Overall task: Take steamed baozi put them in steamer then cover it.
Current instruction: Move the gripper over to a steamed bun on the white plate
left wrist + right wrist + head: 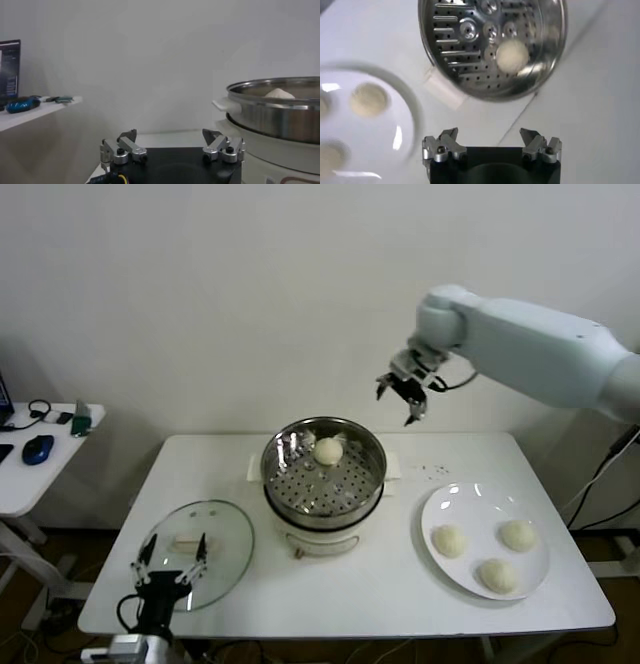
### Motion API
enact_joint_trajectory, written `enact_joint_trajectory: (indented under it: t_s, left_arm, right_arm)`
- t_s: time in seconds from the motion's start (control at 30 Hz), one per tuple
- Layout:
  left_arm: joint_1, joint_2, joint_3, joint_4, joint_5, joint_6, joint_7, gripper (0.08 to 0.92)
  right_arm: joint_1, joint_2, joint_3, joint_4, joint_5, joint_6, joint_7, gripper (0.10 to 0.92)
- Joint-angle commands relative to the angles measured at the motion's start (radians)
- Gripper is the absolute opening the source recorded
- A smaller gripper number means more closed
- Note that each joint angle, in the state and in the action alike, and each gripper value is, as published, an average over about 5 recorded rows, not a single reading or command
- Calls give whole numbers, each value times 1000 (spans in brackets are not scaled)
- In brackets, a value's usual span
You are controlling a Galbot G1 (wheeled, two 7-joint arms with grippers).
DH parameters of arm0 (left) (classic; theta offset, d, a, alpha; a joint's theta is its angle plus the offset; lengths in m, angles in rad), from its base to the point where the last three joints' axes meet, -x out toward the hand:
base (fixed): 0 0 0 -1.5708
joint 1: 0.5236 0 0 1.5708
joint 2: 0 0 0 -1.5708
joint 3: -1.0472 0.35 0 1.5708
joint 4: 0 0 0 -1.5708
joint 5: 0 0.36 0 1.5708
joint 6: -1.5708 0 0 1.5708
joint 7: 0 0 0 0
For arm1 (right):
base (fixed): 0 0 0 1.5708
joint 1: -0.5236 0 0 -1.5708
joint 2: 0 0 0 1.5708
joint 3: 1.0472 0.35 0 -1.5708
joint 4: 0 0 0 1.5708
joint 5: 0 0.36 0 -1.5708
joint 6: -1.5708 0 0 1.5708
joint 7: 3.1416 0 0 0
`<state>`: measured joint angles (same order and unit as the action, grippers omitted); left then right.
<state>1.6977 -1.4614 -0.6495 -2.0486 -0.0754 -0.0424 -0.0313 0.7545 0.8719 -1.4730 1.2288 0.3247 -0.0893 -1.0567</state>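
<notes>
My right gripper hangs open and empty above the table, at 1 o'clock from the steamer. One steamed baozi lies on the steamer's perforated floor toward 12 o'clock; three more sit on the white plate at 3 o'clock. My left gripper rests open over the cover, which lies flat at 8 o'clock from the steamer.
</notes>
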Motion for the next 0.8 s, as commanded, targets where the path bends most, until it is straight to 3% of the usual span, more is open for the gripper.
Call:
enact_joint_trajectory:
  t_s: [0.03, 0.53, 0.8]
  left_arm:
    - [-3, -4, 2, -6, 2, 3, 1, 823]
    - [21, -14, 1, -13, 4, -9, 0, 823]
    - [30, -13, -3, -14, -9, -10, 0, 823]
  right_arm:
    - [17, -298, -141, 234, 231, -374, 108, 823]
    - [-417, -277, 66, 143, 4, -287, 36, 823]
    - [-504, -235, 132, 92, -19, -284, 44, 823]
